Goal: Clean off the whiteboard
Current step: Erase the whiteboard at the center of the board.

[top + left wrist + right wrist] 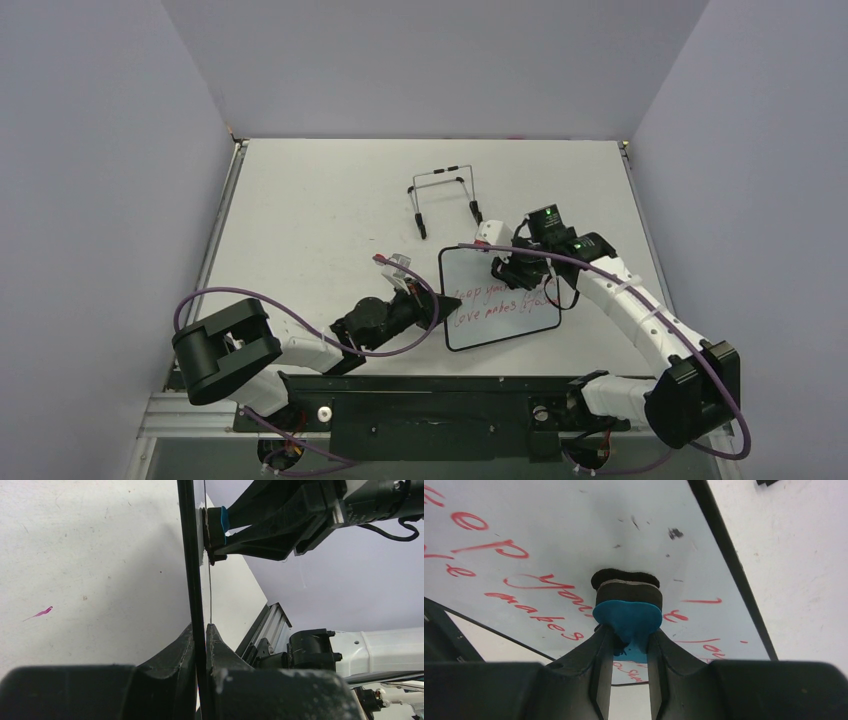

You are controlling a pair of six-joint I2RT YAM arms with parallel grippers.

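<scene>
1. The left gripper (436, 306) is closed on the near-left edge of the whiteboard (482, 335). In its wrist view, the black frame (190, 555) runs straight up between the two fingers.
2. The right gripper (520, 272) is clamped on a small blue eraser (626, 617). The eraser's dark felt face sits just past the fingertips and presses against the board's writing surface (549, 520).
3. The board is held tilted above the table (320, 220) between the two grippers. The left jaws are at its edge and the right jaws are over its upper right part.
4. Beyond the right jaws a silver wire stand (445, 195) sits on the table, near the board's far edge but apart from it.
5. A purple cable (560, 262) from the right arm crosses above the board's far edge in the top view.
6. A few dark flecks (674, 532) lie on the board just ahead of the eraser. A small magenta smear (40, 612) marks the table to the left of the left jaws.
7. Two lines of red handwriting (509, 547) cross the board on either side of the right jaws. "your" and "makes" can be read; the rest is too partial or hidden to make out.
</scene>
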